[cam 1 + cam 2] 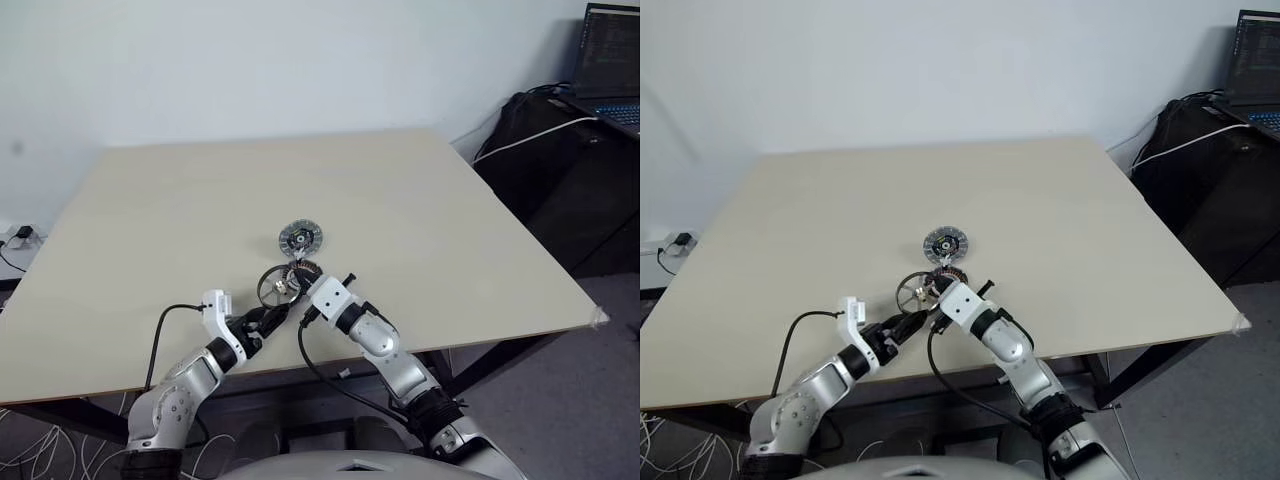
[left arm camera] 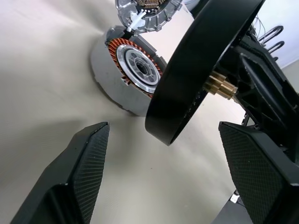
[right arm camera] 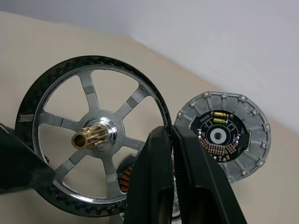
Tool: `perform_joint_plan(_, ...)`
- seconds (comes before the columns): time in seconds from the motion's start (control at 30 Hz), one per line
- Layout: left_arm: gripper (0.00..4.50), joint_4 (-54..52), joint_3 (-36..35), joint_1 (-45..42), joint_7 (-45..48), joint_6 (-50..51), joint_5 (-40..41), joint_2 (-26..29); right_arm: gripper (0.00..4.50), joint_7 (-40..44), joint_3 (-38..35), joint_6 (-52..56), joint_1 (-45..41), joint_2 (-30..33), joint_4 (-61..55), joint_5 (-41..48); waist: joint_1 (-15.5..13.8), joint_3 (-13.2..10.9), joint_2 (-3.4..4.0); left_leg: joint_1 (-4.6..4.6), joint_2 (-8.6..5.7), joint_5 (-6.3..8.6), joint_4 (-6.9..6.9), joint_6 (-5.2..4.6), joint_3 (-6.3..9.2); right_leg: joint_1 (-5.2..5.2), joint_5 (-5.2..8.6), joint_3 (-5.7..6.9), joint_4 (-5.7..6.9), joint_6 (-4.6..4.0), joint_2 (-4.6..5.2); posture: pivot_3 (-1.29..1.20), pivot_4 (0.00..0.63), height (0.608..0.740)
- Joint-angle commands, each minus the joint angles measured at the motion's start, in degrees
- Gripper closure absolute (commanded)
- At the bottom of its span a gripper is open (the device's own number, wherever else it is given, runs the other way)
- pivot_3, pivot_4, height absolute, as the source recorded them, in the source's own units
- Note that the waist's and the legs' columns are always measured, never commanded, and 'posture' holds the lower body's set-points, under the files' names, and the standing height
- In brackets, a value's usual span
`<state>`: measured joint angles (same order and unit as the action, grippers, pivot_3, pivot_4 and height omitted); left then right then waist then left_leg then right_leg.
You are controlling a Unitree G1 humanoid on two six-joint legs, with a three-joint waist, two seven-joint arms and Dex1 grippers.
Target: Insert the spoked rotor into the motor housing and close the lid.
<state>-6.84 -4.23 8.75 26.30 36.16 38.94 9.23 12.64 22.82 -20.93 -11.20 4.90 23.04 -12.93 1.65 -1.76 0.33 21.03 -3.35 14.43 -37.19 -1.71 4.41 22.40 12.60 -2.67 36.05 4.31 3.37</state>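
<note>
The spoked rotor [image 3: 91, 137] stands on edge in the air just above the table [image 1: 180, 220], its brass-tipped hub pointing sideways, the dark rim pinched by the right gripper [image 3: 170, 140], whose fingers are clamped together on it. Held upright like this, it probably needs tipping flat before it can drop onto the copper-wound motor housing [image 2: 133, 70], which sits just behind it with the lid [image 3: 222, 135] swung open beyond. The left gripper [image 2: 163, 154] hangs nearby, fingers spread wide on either side of the rim, holding nothing.
</note>
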Motion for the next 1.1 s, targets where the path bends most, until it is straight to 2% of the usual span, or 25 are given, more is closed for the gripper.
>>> perform_joint_plan(0.03,0.60,-2.86,-0.86,-0.07,0.71,0.38,1.17,0.45,4.50,0.00,-1.06,-0.24,-0.61,-0.32,-1.87,0.33,-0.01,0.00,0.00,0.00,0.00,0.00,0.00,0.00,0.00,0.00,0.00,0.00,0.00,0.00,0.00,0.00,0.000,0.740)
perform_joint_plan(0.2,0.60,-2.96,-1.31,0.04,0.81,0.37,1.56,0.49,4.50,0.09,-0.96,0.02,-0.50,-0.39,-1.84,0.06,-0.04,0.00,0.00,0.00,0.00,0.00,0.01,0.00,0.00,0.00,0.00,0.00,0.00,-0.01,0.00,0.00,0.000,0.740)
perform_joint_plan(0.27,0.96,-2.92,-1.35,0.00,0.86,0.35,1.57,0.57,4.50,0.14,-0.94,0.09,-0.50,-0.40,-1.85,-0.03,-0.04,0.00,0.00,0.00,0.00,0.00,0.00,0.00,0.00,0.00,0.00,0.00,0.00,0.00,0.01,0.00,0.000,0.740)
perform_joint_plan(0.33,1.46,-2.88,-1.49,-0.08,0.91,0.39,1.59,0.62,4.50,0.21,-0.95,0.18,-0.50,-0.42,-1.87,-0.03,-0.05,0.00,0.00,0.00,0.00,0.00,0.01,0.01,0.00,0.00,0.00,0.00,0.00,0.00,0.01,0.00,0.000,0.740)
perform_joint_plan(0.6,4.16,-2.78,-1.77,-0.34,1.25,0.67,1.56,0.70,4.50,0.31,-0.82,0.42,-0.51,-0.45,-1.95,-0.23,-0.04,-0.01,-0.01,0.00,0.00,0.00,0.01,0.01,0.00,0.00,0.01,0.01,0.00,-0.01,0.01,0.00,0.000,0.740)
perform_joint_plan(0.63,4.33,-2.81,-1.82,-0.34,1.26,0.73,1.55,0.68,4.50,0.33,-0.80,0.46,-0.51,-0.44,-1.97,-0.27,-0.03,-0.01,-0.01,0.00,0.01,0.00,0.01,0.01,0.00,0.02,0.01,0.01,0.00,0.00,0.00,0.00,0.000,0.740)
perform_joint_plan(1.1,4.32,-2.94,-2.11,0.29,0.88,0.18,1.04,0.21,4.50,-0.47,-0.47,0.46,-0.22,-0.20,-2.37,-1.53,-0.08,-0.01,-0.01,0.00,0.00,0.04,0.02,0.08,0.00,0.01,0.01,0.01,0.00,-0.01,0.01,0.00,0.000,0.740)
